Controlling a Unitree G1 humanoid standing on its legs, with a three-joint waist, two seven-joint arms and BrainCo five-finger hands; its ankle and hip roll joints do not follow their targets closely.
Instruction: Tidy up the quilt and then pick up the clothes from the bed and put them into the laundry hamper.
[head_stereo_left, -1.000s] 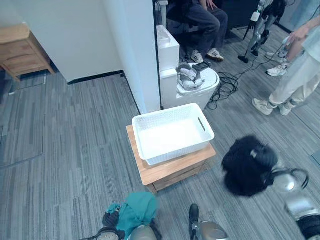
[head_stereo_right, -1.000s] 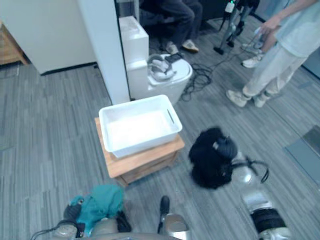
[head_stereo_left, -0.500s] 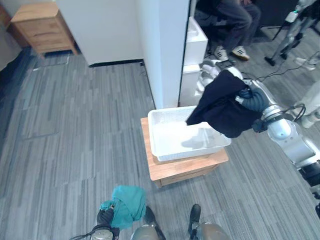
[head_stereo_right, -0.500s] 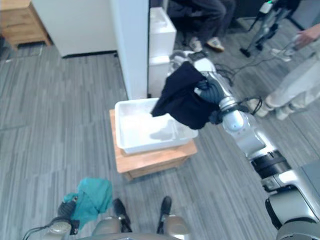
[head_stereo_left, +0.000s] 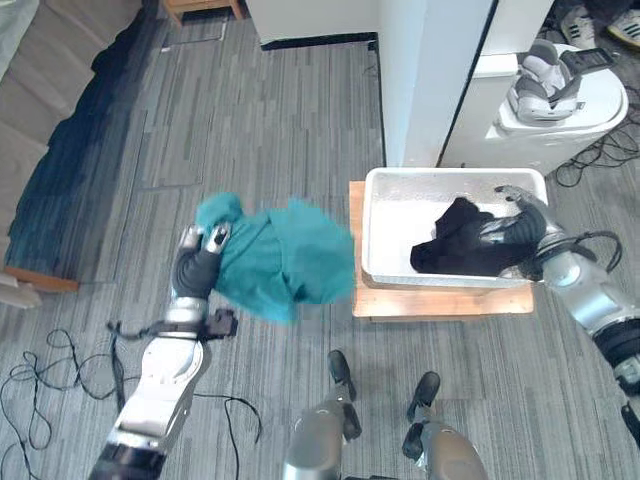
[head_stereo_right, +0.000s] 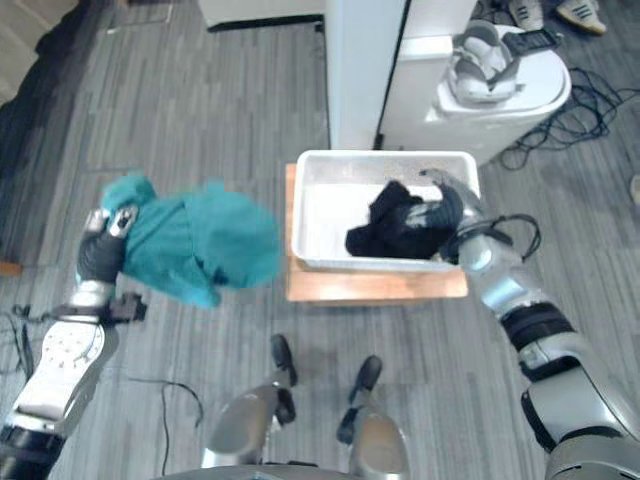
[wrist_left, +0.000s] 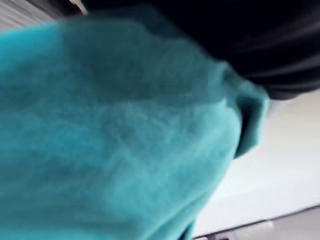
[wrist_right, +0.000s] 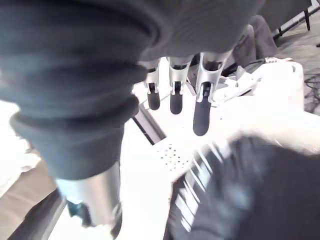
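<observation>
A white hamper (head_stereo_left: 455, 176) stands on a low wooden stand (head_stereo_left: 440, 301). A black garment (head_stereo_left: 458, 246) lies bunched inside it toward its right end. My right hand (head_stereo_left: 527, 222) rests over that end of the hamper beside the black cloth; in the right wrist view its fingers (wrist_right: 201, 112) are straight, with the black garment (wrist_right: 260, 190) lying below them. To the left of the hamper, my left hand (head_stereo_left: 198, 266) is raised and shut on a teal garment (head_stereo_left: 282, 260), which billows toward the hamper. In the left wrist view the teal garment (wrist_left: 120, 140) lies close against the camera.
A white pillar (head_stereo_left: 430, 70) rises just behind the hamper. A white rounded unit (head_stereo_left: 560, 120) with a grey headset (head_stereo_left: 545, 88) on it stands at the back right. The side of the bed with a grey-beige cover (head_stereo_left: 80, 170) runs along the left.
The camera has shifted. My right hand came down into the hamper and let go of the black garment. My left hand rose from low down, swinging the teal garment toward the hamper.
</observation>
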